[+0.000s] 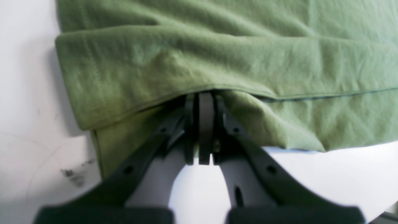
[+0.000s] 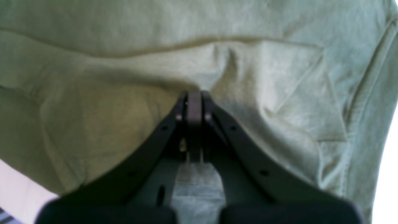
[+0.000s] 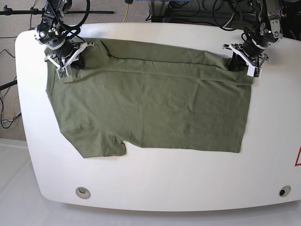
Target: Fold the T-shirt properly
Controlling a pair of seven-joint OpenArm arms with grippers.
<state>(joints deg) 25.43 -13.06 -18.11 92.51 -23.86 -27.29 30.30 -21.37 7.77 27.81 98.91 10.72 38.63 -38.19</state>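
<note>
The olive-green T-shirt (image 3: 150, 108) lies spread on the white table (image 3: 155, 181), its far strip folded over toward me and one short sleeve at the near left. My left gripper (image 3: 233, 63) sits at the fold's right end. In its wrist view the left gripper (image 1: 203, 95) is shut, its tips tucked under the hemmed edge of the T-shirt (image 1: 217, 56). At the fold's left end is my right gripper (image 3: 76, 61). Seen from its own wrist, the right gripper (image 2: 194, 93) is shut, with wrinkles in the T-shirt (image 2: 93, 109) running to its tips.
Two round holes (image 3: 83, 191) (image 3: 283, 191) sit near the table's front edge. Cables and stands crowd the floor behind the far edge. A dark smudge (image 1: 74, 175) marks the tabletop beside the cloth. A red mark (image 3: 297, 157) shows at the right edge.
</note>
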